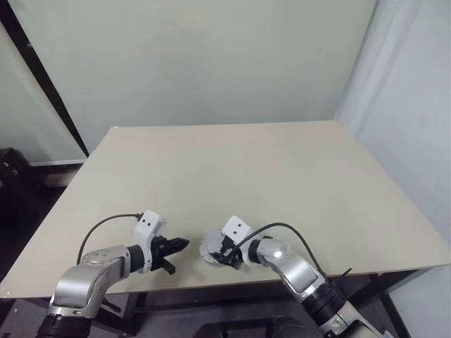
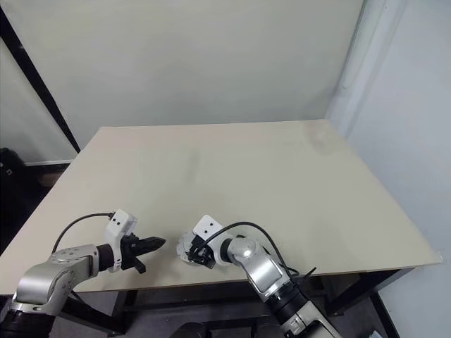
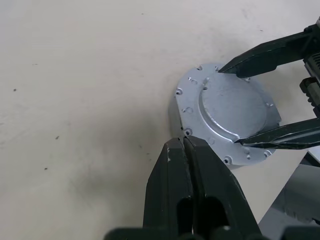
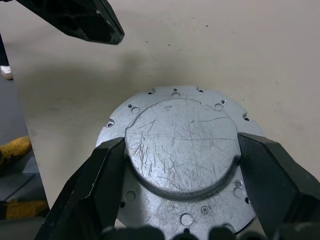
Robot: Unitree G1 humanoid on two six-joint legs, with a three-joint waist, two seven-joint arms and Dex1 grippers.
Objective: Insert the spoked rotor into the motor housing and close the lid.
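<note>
A shiny silver disc with a notched rim, small holes and a raised round centre, which I take for the motor housing with its lid closed, lies flat on the table near its front edge. My right gripper (image 4: 181,144) reaches over it from the right, with one black finger (image 4: 100,170) on each side of the raised centre, pressed against it. My left gripper (image 3: 182,142) is shut and empty. Its tip sits just off the disc's left rim, apart from it. The spoked rotor is out of view.
The beige table (image 1: 282,176) stretches far and wide behind the disc. Its front edge (image 1: 211,284) runs just below both grippers. A pale wall stands behind the table, and a dark floor lies off to the left.
</note>
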